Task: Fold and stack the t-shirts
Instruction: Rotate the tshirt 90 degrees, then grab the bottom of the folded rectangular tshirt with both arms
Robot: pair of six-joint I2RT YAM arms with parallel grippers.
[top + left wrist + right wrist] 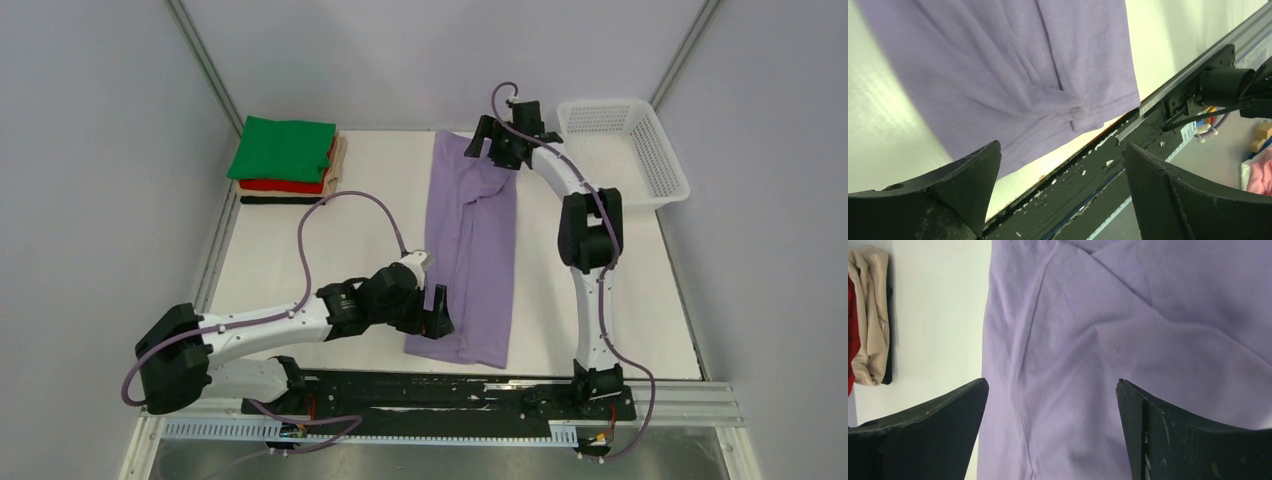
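Lavender t-shirt [470, 250] lies flat mid-bench, folded lengthwise into a long strip running near to far, sleeve tucked in at the far end. A few creases show, and the near hem sits close to the black rail [450, 390] at the bench's near edge. Nothing grips it.

Left end effector [438, 312] is at the shirt's near-left corner, just inside the cloth edge, fingers spread wide and holding nothing. In the left wrist view, the left end effector [1062, 146] has the hem corner and rail showing between its fingers. Cannot tell whether it touches the cloth.

Right end effector [482, 140] is over the far end of the shirt, also spread wide with nothing pinched. In the right wrist view, the right end effector [1051, 382] has purple cloth filling the gap between its fingers.

Stack of folded shirts is at the far-left corner of the bench [370, 190], well apart from the lavender one: green shirt [282, 148] on top, red shirt [280, 185] under it, tan shirt [338, 160] peeking out on the right side, and a dark layer [280, 200] at the bottom.

White mesh basket [625, 150] is at the far-right corner, near the right arm.
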